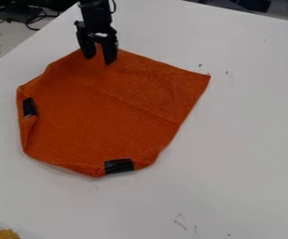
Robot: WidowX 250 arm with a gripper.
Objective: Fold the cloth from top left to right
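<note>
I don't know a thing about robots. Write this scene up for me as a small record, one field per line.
Main item: orange cloth, mostly spread out, not folded across
Cloth edges: bent in at the left and bottom; pointed corner at right
Patches on cloth: black strip at the left edge, another black strip at the bottom
Gripper: open, at the cloth's top corner
Surface: white table with small dark marks
Background: dark cables, upper left

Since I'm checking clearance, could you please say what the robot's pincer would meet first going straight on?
Pointing down, the pincer would probably meet the orange cloth first, near its upper edge; any gap is hard to judge.
</note>
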